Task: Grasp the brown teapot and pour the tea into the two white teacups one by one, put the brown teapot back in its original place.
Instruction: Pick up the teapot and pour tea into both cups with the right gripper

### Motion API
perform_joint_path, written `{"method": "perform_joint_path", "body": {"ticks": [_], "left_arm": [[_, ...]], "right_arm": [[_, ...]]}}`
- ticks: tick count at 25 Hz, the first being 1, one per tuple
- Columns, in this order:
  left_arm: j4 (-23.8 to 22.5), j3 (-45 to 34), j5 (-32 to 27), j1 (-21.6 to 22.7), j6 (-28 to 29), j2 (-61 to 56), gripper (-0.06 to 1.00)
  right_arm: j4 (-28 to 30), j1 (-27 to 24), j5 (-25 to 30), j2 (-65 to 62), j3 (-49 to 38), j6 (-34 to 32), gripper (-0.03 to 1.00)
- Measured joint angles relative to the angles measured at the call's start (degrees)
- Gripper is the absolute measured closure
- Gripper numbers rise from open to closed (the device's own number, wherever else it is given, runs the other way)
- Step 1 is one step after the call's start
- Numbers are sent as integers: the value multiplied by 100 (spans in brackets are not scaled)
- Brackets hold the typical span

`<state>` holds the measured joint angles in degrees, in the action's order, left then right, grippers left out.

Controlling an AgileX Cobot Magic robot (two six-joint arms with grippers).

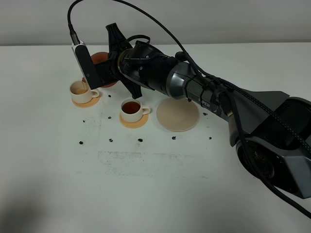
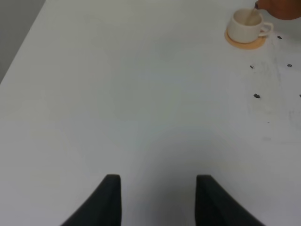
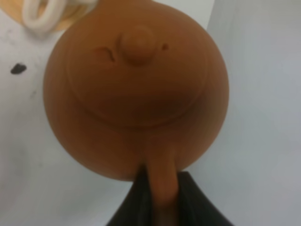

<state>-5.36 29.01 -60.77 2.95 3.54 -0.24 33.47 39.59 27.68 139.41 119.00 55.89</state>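
Observation:
My right gripper (image 1: 108, 68) reaches across to the far left and is shut on the straight handle of the brown teapot (image 1: 99, 58). In the right wrist view the teapot (image 3: 136, 89) fills the frame, its handle between the gripper (image 3: 162, 205) fingers. The pot is tipped with its spout over the left white teacup (image 1: 81, 91), which looks pale inside. The other white teacup (image 1: 131, 109) holds dark tea. The round beige disc (image 1: 178, 115) lies bare. In the left wrist view my left gripper (image 2: 157, 200) stands open over bare table, far from the left teacup (image 2: 245, 27).
Each cup sits on a small orange coaster (image 1: 133, 122). Dark specks (image 1: 140, 140) dot the white table (image 1: 155, 194) around the cups and disc. The right arm's black body (image 1: 204, 92) stretches across the table's back right, over part of the disc.

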Motion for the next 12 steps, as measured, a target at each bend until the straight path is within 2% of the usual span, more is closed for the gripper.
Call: {"method": "perform_joint_path", "body": {"ticks": [12], "left_arm": [[0, 0, 0, 0, 6, 0, 55]], "right_arm": [[204, 4, -125, 0, 0, 198, 85]]}}
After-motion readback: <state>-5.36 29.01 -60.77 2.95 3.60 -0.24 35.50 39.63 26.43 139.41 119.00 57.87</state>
